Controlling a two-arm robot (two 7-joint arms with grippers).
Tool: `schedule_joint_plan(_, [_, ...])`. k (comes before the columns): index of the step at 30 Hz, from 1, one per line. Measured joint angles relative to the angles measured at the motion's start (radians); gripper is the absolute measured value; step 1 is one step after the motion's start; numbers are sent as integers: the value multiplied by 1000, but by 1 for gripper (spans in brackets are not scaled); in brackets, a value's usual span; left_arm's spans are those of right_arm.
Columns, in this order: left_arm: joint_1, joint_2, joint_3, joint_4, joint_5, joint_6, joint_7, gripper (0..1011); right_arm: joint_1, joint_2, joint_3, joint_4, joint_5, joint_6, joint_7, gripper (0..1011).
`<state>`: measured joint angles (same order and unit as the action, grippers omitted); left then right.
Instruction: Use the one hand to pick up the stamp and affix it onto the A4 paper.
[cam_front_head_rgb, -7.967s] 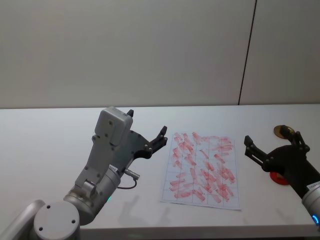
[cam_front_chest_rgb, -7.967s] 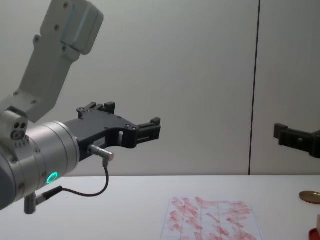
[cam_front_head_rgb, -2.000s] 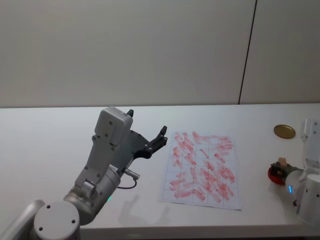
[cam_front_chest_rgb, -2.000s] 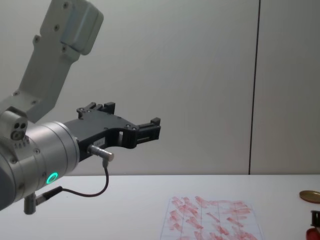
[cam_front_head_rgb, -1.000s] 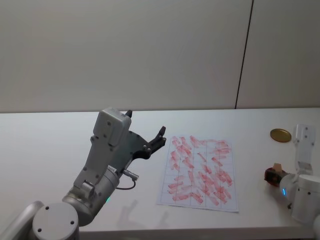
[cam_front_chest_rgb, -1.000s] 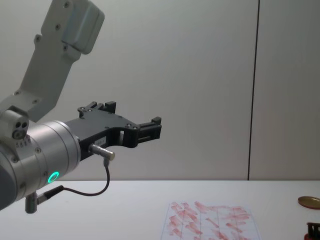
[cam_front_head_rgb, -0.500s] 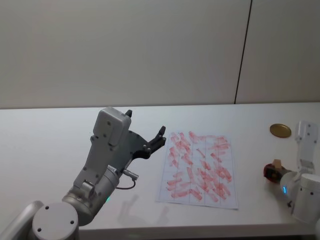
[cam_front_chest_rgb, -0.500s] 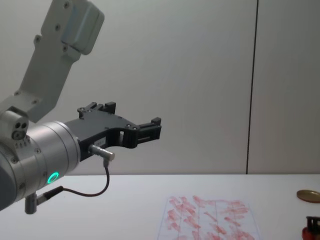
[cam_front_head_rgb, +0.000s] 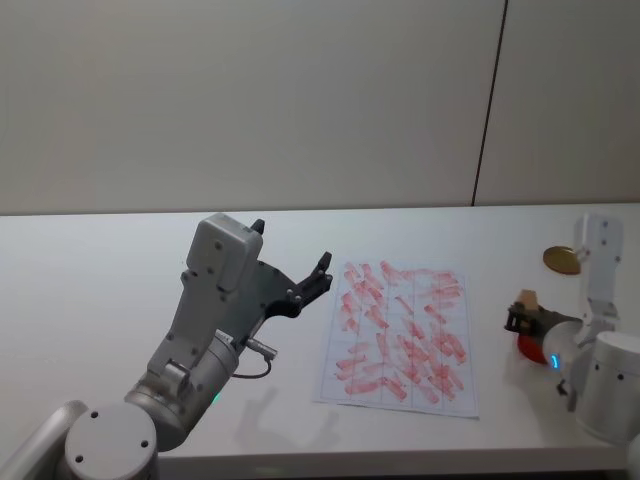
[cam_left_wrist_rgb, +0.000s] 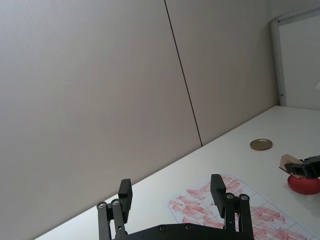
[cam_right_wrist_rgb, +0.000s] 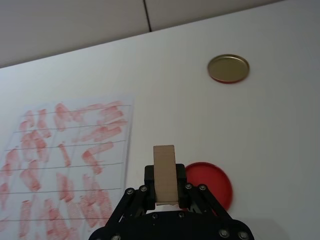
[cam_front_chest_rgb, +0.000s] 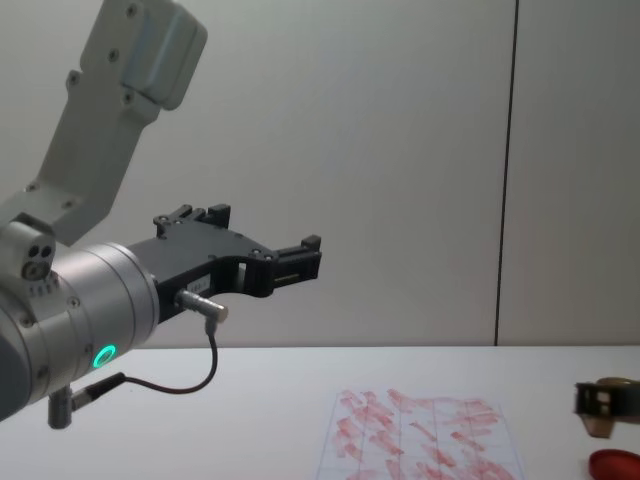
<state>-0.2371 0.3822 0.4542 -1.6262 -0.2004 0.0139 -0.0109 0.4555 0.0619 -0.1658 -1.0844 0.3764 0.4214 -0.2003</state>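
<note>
Risen clear of the low red round base since a second ago, clamping the small pale beige wooden stamp in the black-fingered right gripper, near the right edge of the white, red-marked A4 paper. Parked left of the sheet, left gripper spread wide.

The right gripper, which hung open above the red base eight seconds ago and then sank onto it, has risen with the stamp clamped between its jaws. Both have left the base and shifted left towards the A4 paper, clear of the table.
</note>
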Motion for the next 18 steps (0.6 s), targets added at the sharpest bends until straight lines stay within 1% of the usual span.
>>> schedule_joint_plan(4, [0,0,0,0,0,0,0,993,-10,-5,-11,-26,-6,8,11,221])
schedule_joint_plan(10, [0,0,0,0,0,0,0,993,-27,-21,-42,-55,-25,26,35,220])
schedule_joint_plan(14, [0,0,0,0,0,0,0,993,-32,-35,-64,-55,-40,38,51,220])
schedule_joint_plan(18, [0,0,0,0,0,0,0,993,-32,-52,-90,-36,-60,48,66,221])
